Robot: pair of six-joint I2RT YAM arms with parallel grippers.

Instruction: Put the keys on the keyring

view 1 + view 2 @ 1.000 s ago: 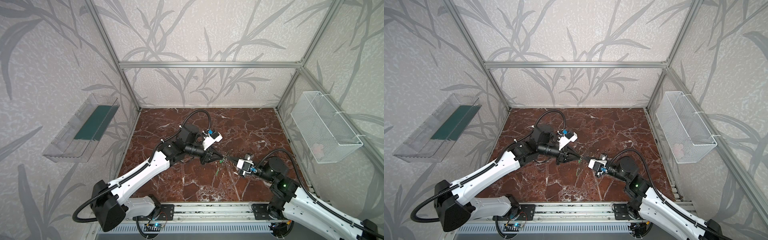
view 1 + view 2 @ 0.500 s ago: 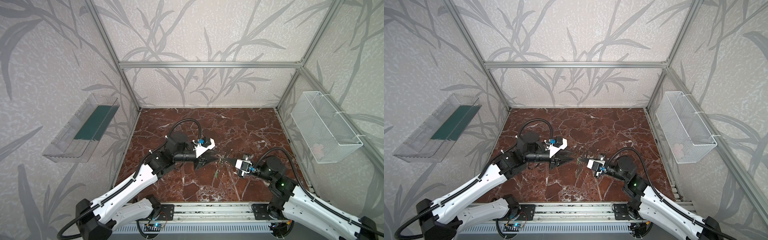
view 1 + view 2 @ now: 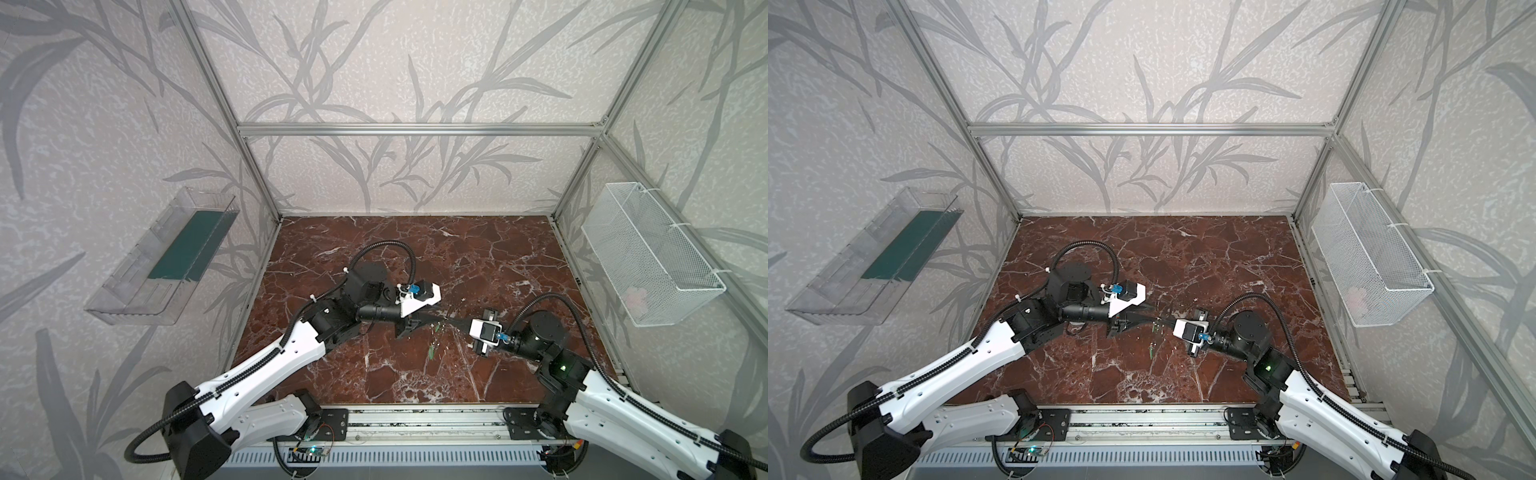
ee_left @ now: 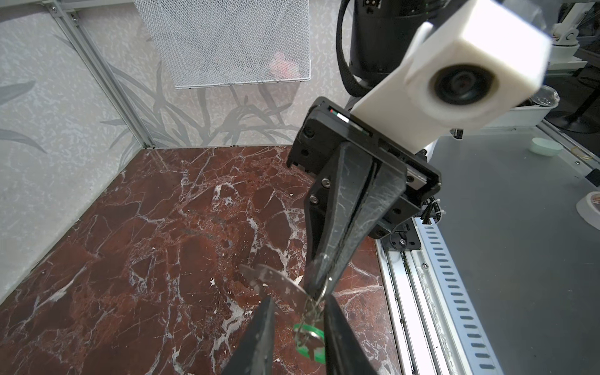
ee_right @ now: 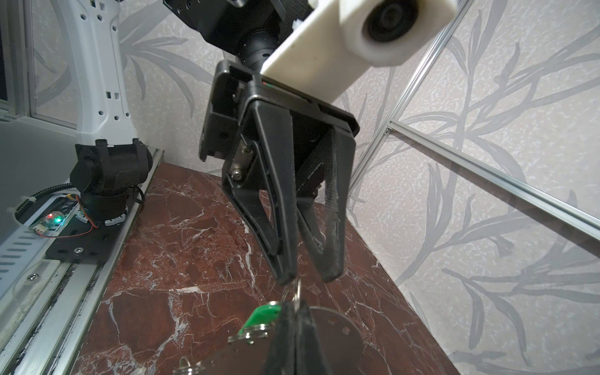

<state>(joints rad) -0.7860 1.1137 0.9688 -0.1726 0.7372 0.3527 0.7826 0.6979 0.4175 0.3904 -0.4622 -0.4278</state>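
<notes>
Both grippers meet above the middle of the marble floor. My right gripper [image 5: 294,306] is shut on the keyring [image 5: 334,331], a flat grey metal plate [image 4: 276,281] held level in the air. One green key [image 5: 259,319] hangs by its wire loop right beside those tips. In the left wrist view this key [image 4: 310,341] dangles between the spread fingers [image 4: 263,337] of my left gripper [image 4: 300,324], which is open. One left fingertip [image 5: 285,276] touches the wire loop. Another green spot shows in both top views [image 3: 1149,352].
A white wire basket [image 3: 648,257] hangs on the right wall. A clear plastic tray [image 3: 166,257] hangs on the left wall. The metal rail [image 3: 415,419] with both arm bases runs along the front edge.
My left gripper drew back a little, then came forward again to the right gripper's tips, and its jaws have narrowed. The right gripper has held still with the keyring.
</notes>
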